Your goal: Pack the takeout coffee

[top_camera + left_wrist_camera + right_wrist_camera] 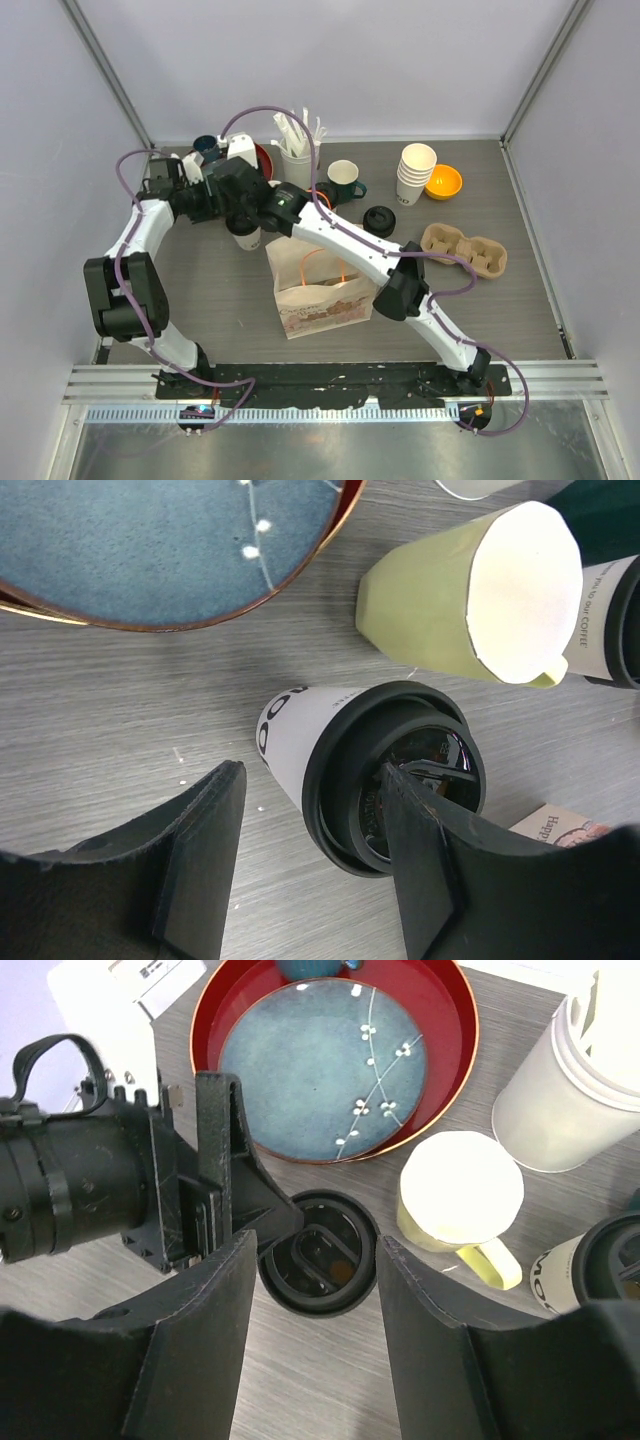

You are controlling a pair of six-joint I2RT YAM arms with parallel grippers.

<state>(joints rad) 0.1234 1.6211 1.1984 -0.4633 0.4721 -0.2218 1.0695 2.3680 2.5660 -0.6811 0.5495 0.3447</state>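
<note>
**Two grippers at one cup, nothing in the bag yet**

From above, we see the left gripper (226, 200) and the right gripper (252, 208) meet over the first cup (246, 238). It stands upright on the table (200, 290), just left of the open paper bag (318, 290). The second cup (380, 220) stands apart to the right, near the green mug (345, 180), and the cup carrier (465, 250) lies further right. We take it the bag sits close so that the carry is short.

In the left wrist view, the left jaws are spread and pinch nothing. One finger (190, 850) is clear of the paper wall, while the other finger (420, 870) crosses the black lid's rim. We judge this gripper is off-centre and would not close squarely on the cup. The yellow mug (470, 600) stands just beside the cup, leaving little room on that side.

In the right wrist view, the right jaws are also spread wide. They straddle the lid from above, and we see no contact. The left gripper's finger meets the lid's rim from the left. Behind them the blue plate (320, 1060) rests in the red tray (450, 1010). We think one gripper should give way, since both closing here could tip the cup or make them collide.
</note>
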